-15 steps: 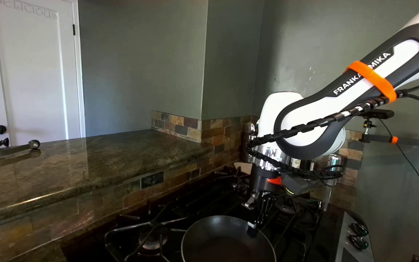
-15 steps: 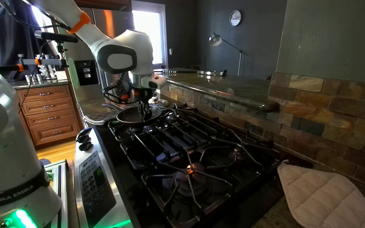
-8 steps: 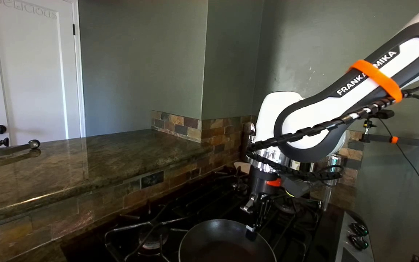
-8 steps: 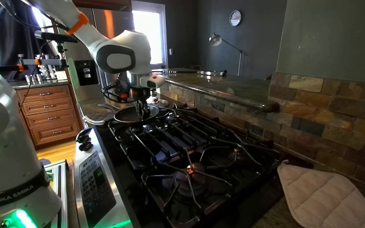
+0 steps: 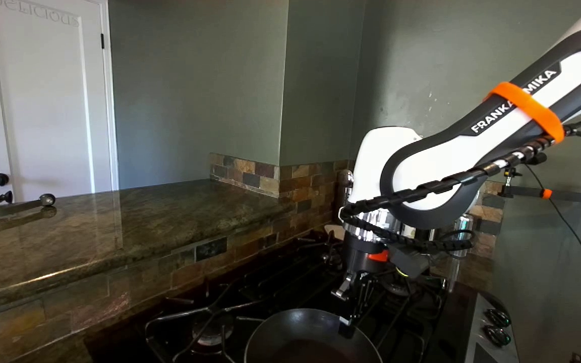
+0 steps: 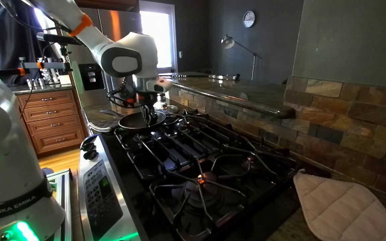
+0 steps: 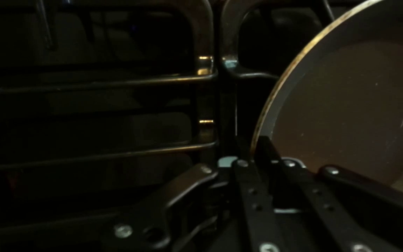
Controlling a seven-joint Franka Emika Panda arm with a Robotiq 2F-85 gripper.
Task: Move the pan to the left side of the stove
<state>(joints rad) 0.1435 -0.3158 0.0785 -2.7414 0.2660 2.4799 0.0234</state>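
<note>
Pinching the frying pan (image 7: pixel 341 112) by its rim (image 7: pixel 292 67) in my gripper (image 7: pixel 254 146), I hold it over the black gas cooktop (image 6: pixel 193 147), at the end farthest off in an exterior view, its handle (image 6: pixel 110 112) pointing outward, away from the cooktop's middle.

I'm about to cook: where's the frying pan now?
In an exterior view, the frying pan is at the far left end of the stove, away from the pot holder. The wrist view shows it at right, gripped by the end effector.
</note>
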